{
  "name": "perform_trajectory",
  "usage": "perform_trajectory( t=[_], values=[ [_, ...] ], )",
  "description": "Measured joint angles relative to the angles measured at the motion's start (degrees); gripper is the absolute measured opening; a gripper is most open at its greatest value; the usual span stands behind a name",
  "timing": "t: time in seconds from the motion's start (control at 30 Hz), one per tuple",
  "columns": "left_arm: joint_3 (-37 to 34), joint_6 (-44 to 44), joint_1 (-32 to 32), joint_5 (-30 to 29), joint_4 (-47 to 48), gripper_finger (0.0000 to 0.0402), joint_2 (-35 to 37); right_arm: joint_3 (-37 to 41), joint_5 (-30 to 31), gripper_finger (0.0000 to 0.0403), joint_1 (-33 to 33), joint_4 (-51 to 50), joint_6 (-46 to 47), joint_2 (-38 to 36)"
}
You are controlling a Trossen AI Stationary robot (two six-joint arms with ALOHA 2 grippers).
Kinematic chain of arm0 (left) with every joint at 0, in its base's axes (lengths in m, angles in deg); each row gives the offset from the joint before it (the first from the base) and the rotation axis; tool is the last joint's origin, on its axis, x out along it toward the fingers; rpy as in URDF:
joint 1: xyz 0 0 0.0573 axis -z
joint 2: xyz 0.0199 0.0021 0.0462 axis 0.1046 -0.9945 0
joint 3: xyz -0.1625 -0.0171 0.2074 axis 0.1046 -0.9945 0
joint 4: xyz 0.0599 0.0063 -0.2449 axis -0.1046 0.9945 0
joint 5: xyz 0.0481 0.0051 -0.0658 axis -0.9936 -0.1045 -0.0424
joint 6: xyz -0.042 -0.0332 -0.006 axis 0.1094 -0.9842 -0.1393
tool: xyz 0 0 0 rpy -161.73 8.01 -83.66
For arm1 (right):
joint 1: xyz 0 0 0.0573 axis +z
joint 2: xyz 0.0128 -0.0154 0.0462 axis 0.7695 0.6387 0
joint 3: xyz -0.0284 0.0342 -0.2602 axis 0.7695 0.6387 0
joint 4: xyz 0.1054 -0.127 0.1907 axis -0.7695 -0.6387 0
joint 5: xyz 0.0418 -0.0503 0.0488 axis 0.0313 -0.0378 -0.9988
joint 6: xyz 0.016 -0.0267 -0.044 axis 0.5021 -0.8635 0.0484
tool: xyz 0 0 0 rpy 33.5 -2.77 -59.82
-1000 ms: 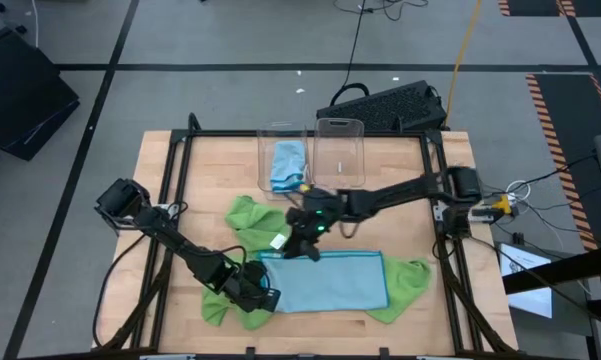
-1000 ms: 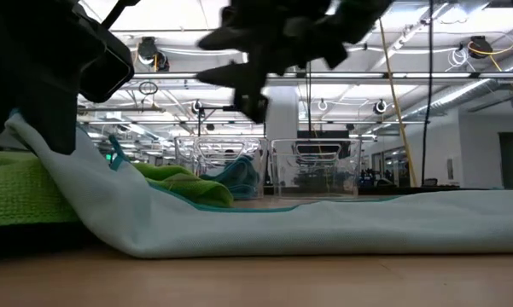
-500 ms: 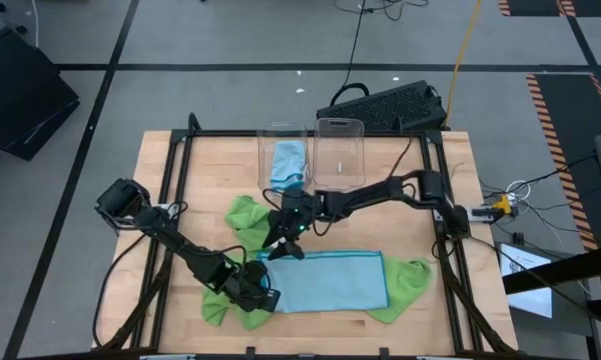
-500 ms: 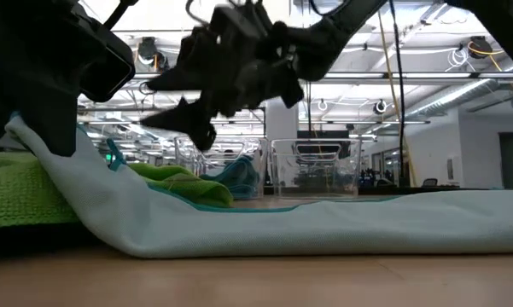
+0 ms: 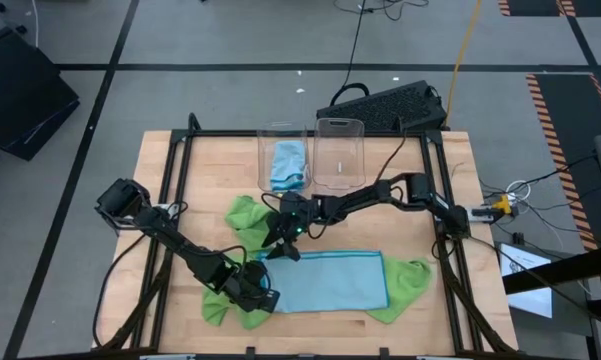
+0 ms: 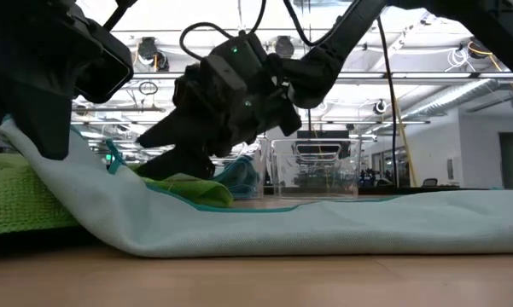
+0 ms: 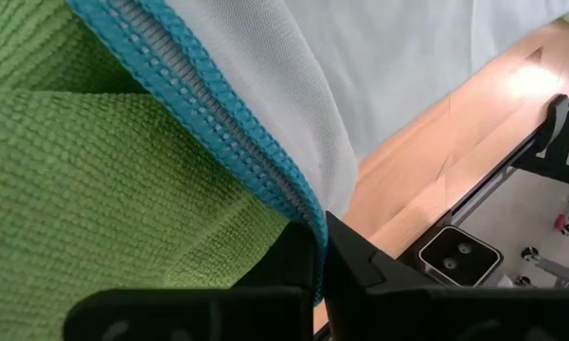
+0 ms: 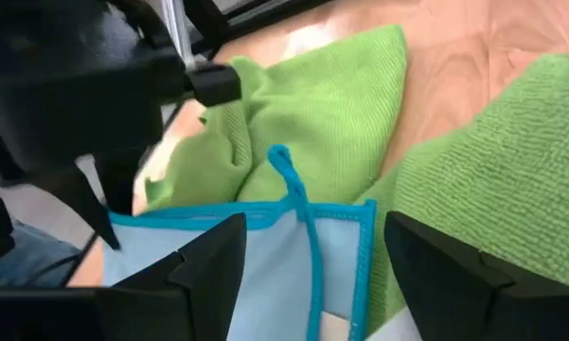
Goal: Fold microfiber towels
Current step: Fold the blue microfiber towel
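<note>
**Right arm lines up on the far corner while the left pins the near one**

The light blue towel [image 5: 328, 281] lies half-folded as a long strip along the front of the table [image 5: 420, 185], overlapping lime green towels: one [image 5: 250, 217] bunched behind its left end, another [image 5: 412, 283] poking out at its right end. The left gripper [image 5: 264, 297] sits at the strip's front-left corner, and the wrist view shows its fingers pinched closed on the teal-stitched hem [image 7: 208, 133] of the light blue towel, with green cloth underneath.

The right gripper [image 5: 282, 243] hangs just above the strip's back-left corner. Its fingers [image 8: 204, 265] are spread wide, holding nothing, and between them the hemmed corner and its little teal hanging loop [image 8: 289, 180] sit dead centre. From the low view it looks just clear of the cloth, though that angle is poor for judging the gap.

So the step in hand reads as gathering the second corner of the short edge, ready for the next fold. The next move calls for a short drop and a clean pinch on the blue hem alone; the green towel lies right against that corner and could easily be caught too.

Behind, two clear bins [image 5: 339, 150] stand side by side, one holding another blue towel [image 5: 287, 163].
</note>
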Motion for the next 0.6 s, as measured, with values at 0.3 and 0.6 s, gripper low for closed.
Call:
perform_trajectory(
  t=[0.3, 0.6],
  values=[
    [0.0, 0.9, 0.0, 0.6, 0.3, 0.0007, 0.0, 0.0, 0.0, 0.0236, 0.1, 1.1, -0.6, 1.4],
    [0.0, 1.2, 0.0, 0.6, 0.7, 0.0008, 0.0, -0.9, 0.5, 0.0235, 1.3, -1.0, -1.1, 1.4]
  ],
)
